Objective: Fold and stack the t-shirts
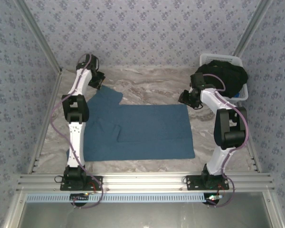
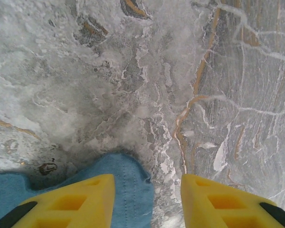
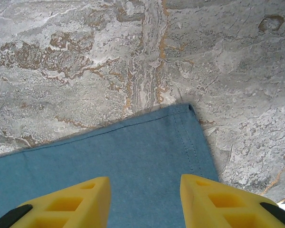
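a grey marble worktop (image 1: 152,80) with rust-coloured veins. a teal shirt (image 1: 142,133) lies spread flat across its middle, one sleeve pointing toward the far left corner. a white basket (image 1: 221,59) sits in the far right corner.

The left arm (image 1: 76,124) stretches up the left side of the frame, its left gripper (image 1: 98,80) at the upper left, yellow jaws apart. The right arm (image 1: 226,127) bends inward at centre right, and the right gripper (image 1: 185,98) faces left with its jaws apart too.
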You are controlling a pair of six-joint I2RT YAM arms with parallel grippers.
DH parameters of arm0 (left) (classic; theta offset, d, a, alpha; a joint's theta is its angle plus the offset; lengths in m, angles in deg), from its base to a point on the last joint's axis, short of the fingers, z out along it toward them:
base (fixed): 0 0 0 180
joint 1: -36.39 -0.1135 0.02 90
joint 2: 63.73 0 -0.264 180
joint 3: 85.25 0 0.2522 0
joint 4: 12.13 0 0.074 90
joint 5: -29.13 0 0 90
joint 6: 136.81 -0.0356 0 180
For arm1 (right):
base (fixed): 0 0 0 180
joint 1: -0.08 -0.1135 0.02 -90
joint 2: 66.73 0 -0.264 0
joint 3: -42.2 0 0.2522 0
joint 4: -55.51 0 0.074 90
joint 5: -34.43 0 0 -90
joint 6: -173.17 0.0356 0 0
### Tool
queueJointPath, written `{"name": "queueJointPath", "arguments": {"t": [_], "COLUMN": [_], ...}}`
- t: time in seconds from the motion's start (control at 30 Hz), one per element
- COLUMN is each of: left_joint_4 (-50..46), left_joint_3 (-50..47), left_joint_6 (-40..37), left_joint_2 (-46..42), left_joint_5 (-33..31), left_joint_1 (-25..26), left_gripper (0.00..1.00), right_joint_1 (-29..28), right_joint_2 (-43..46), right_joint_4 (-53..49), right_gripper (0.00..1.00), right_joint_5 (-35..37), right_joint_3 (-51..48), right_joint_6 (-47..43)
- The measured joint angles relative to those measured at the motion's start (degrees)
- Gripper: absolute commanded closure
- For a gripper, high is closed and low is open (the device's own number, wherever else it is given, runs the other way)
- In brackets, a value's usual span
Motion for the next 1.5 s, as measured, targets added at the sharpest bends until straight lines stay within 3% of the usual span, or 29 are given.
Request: {"name": "queueJointPath", "arguments": {"t": [0.27,0.57,0.8,1.2,1.3,1.43,1.5], "left_joint_4": [-0.09,-3.98,-3.87,-4.02,-4.17,-4.61,-5.20], "left_joint_3": [1.29,2.82,2.89,2.82,2.60,2.49,2.36], "left_joint_6": [3.15,3.06,0.61,-4.13,-5.11,-6.38,-7.28], "left_joint_2": [2.80,3.56,3.32,0.17,-1.36,-3.06,-3.78], "left_joint_5": [1.95,2.75,2.71,4.04,4.35,4.85,5.18], "left_joint_1": [0.46,0.81,0.81,0.87,1.07,1.27,1.51], "left_gripper": [0.68,0.97,1.00,1.00,1.00,1.00,1.00], "right_joint_1": [-0.39,-2.05,-2.47,-2.40,-2.21,-2.03,-1.95], "right_joint_2": [-0.15,-5.86,-13.27,-19.69,-20.17,-20.44,-20.35], "right_joint_4": [-0.42,-5.11,-8.17,-10.10,-10.16,-10.69,-10.69], "right_gripper": [0.55,0.43,0.43,0.65,0.75,1.00,1.00], "right_joint_5": [0.22,10.54,14.01,14.10,13.97,14.40,14.34], "right_joint_3": [0.04,7.52,14.03,17.07,18.01,18.38,18.38], "right_joint_6": [0.00,-1.75,-2.56,-2.34,-2.60,-3.34,-3.41]}}
